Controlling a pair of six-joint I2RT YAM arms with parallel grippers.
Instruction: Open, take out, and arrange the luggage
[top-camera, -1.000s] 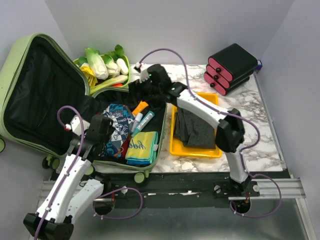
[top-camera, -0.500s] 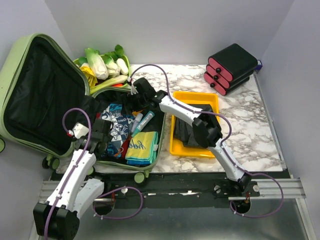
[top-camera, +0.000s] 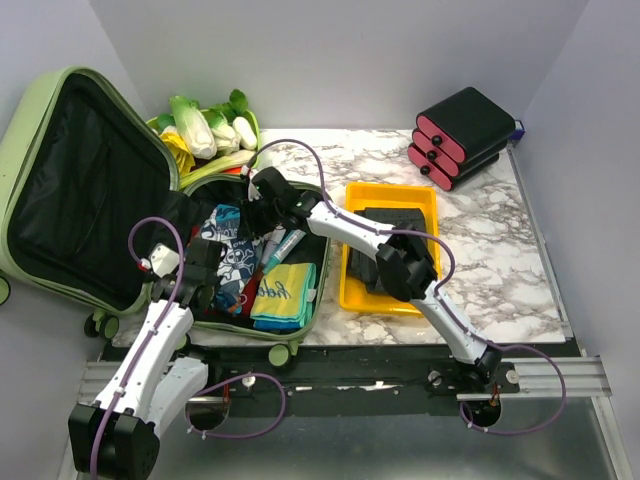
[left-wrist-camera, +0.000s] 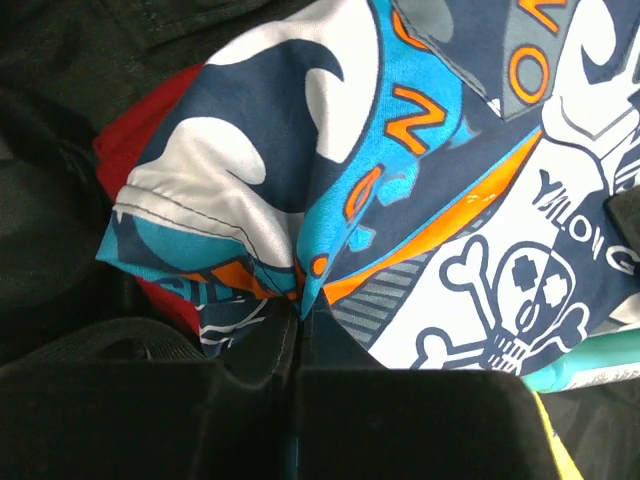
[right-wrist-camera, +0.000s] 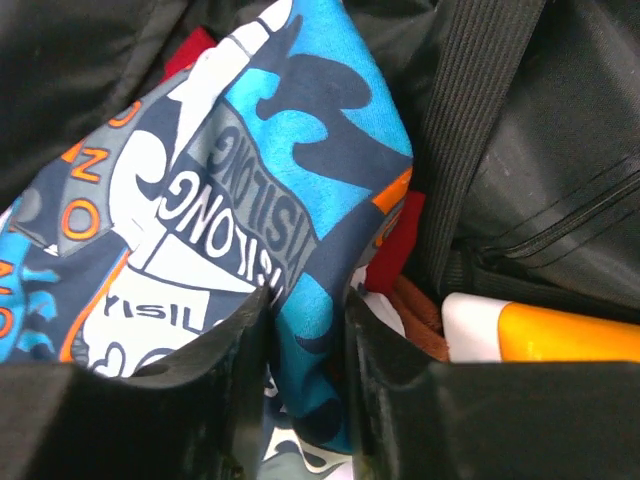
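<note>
The left gripper (left-wrist-camera: 298, 345) pinches a thin fold and the right gripper (right-wrist-camera: 308, 310) clamps a thicker bunch of one blue-white-orange printed fabric garment (left-wrist-camera: 420, 200) inside the open sage-green hard-shell suitcase (top-camera: 22, 150) at the table's left, so uneven lifting could slip the thin fold free.

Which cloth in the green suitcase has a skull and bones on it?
The blue, white and orange printed cloth, pinched by the left end effector. The teal-and-yellow cloth beside it shows only writing, no skull.
</note>
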